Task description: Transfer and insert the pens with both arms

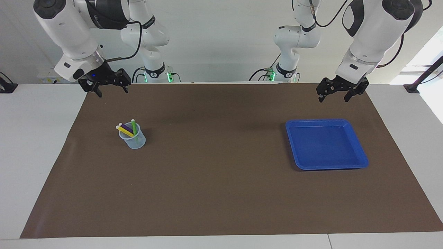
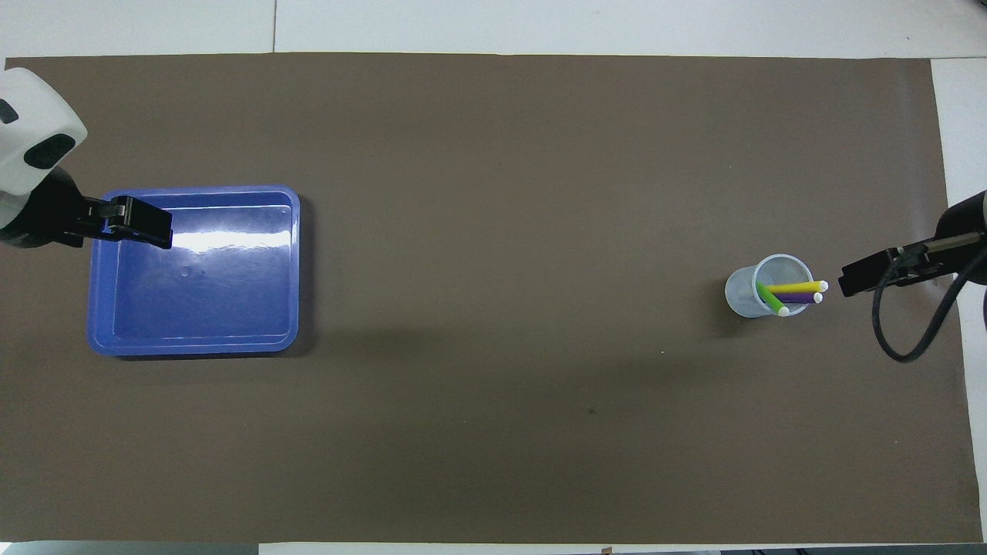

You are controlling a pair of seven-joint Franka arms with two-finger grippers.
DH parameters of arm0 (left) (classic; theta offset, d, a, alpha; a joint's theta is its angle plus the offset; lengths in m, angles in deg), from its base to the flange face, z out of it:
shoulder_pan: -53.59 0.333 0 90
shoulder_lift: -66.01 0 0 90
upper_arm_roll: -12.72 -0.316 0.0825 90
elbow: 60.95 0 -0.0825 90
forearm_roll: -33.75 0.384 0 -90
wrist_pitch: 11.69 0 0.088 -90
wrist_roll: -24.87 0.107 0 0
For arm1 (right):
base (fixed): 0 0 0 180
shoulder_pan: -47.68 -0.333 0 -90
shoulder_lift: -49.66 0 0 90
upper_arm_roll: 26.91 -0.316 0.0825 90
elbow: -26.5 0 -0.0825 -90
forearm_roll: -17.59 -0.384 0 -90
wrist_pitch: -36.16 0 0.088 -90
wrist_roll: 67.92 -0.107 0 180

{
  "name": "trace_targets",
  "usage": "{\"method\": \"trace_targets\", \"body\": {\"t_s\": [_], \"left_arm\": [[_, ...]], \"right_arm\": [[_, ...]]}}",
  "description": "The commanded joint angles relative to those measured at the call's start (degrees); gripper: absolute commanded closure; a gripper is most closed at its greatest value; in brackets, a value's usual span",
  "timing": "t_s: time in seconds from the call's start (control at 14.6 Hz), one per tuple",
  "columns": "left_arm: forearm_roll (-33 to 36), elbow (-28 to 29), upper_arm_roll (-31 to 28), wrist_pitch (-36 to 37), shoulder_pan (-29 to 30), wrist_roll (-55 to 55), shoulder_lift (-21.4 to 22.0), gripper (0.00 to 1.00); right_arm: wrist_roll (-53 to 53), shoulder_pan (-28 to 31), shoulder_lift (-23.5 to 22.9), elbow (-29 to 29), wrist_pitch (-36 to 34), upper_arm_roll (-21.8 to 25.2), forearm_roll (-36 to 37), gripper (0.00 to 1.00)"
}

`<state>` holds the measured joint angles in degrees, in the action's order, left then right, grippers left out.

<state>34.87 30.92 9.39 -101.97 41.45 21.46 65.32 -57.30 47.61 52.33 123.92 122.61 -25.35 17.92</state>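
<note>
Three pens stand in a clear plastic cup (image 1: 132, 137) on the brown mat (image 1: 221, 193), toward the right arm's end of the table. Green pen (image 1: 134, 127) is nearly upright; purple pen (image 1: 126, 128) and yellow pen (image 1: 124, 131) lean together, their pale cap ends sticking out over the rim toward the mat's edge at that end. In the overhead view all three caps point toward the right arm's side, and the green pen (image 2: 770, 300) is the one nearest the robots.

Right gripper (image 1: 109, 90) hangs in the air over the middle of the mat's right-arm end, apart from the cup, fingers spread wide, holding nothing. In the overhead view it shows as a black tip (image 2: 867, 279) just beside the pen caps, not touching.

Blue tray (image 1: 360, 162) sits flat on the mat toward the left arm's end, well apart from the cup. Nothing is in it.

Left gripper (image 1: 333, 96) hangs high above the tray's rim at the left arm's side, fingers wide apart, holding nothing. From overhead it overlaps the tray's rim (image 2: 193, 348).
</note>
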Motion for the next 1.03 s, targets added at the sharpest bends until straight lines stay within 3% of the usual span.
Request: {"method": "trace_targets", "body": {"t_s": [0.0,0.34,0.96], "left_arm": [[-0.5,0.68,0.34,-0.51,1.24,-0.46,1.05,0.0],[-0.5,0.68,0.52,-0.51,1.41,-0.46,1.05,0.0],[-0.5,0.5,3.68,-0.07,4.49,-0.63,1.22,0.0]], "right_arm": [[-0.42,-2.65,-1.09,-2.14,-0.58,1.51,0.63,0.0],[-0.95,-4.15,-1.18,-3.28,-1.63,3.7,1.25,0.0],[-3.5,-3.27,-2.41,-4.35,-2.86,3.0,0.73,0.0]]}}
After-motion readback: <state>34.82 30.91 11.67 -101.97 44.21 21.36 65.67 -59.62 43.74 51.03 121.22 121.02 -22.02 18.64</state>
